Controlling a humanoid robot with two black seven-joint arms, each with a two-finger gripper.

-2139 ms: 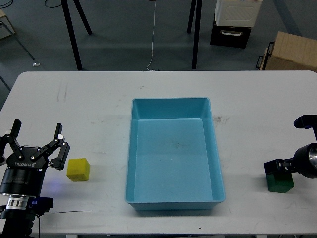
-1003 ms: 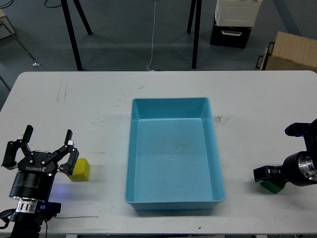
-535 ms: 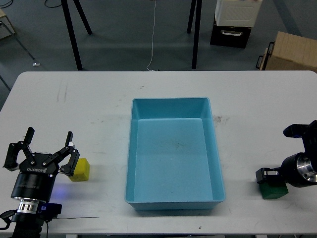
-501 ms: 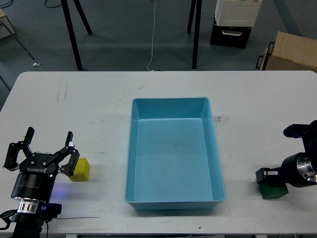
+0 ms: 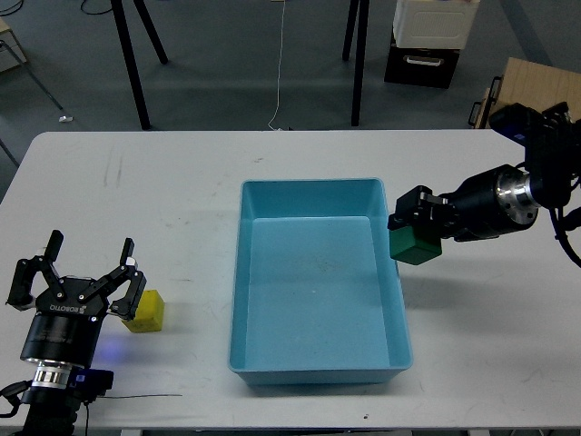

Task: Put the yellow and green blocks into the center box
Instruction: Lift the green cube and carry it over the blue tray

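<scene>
Carrying the green block [image 5: 416,243] is the step in hand: the right gripper [image 5: 414,229] is clamped on it and holds it in the air just at the right wall of the center box [image 5: 317,280], about level with the rim or slightly above; from this angle I cannot tell for sure whether the cube clears the wall. To do this well, the arm should travel further left until the cube hangs squarely over the blue floor, not over the sloped wall, then come down low before the fingers part, so the cube does not bounce or roll out. A release at the present spot would risk the block catching the rim and tipping back onto the surface [image 5: 182,200].

On the other side, the yellow block [image 5: 147,311] sits on the surface well left of the box, which holds nothing yet. The left gripper [image 5: 80,291] is spread wide beside it, its fingers still well above the cube's height. That grasp wants the fingers centred so the cube lies between them, one on each face, before they close; closing from here would only close on air.
</scene>
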